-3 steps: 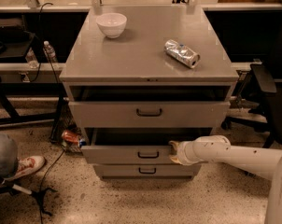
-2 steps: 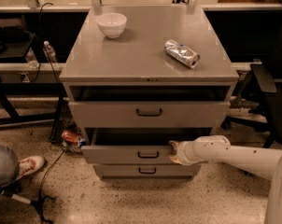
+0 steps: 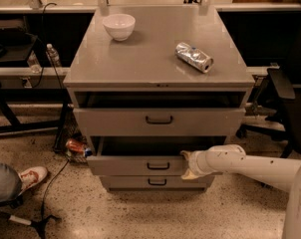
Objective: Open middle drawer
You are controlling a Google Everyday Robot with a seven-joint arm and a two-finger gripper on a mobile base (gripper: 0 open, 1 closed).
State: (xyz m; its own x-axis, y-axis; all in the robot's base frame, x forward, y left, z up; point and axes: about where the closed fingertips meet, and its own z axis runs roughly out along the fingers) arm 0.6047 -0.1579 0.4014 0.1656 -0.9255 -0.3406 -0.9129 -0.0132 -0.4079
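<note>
Our gripper (image 3: 188, 164) sits against the right of the middle drawer (image 3: 120, 166), which stands partly out of the cabinet (image 3: 155, 59), so we should pull straight and level toward us, though the gripper is open and grips nothing yet.

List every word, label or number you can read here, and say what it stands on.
None can be read.
Silver can on the cabinet top: label too blurred.
Red can on the floor: print too blurred.
Gripper, at the middle drawer front: no lettering visible.
</note>
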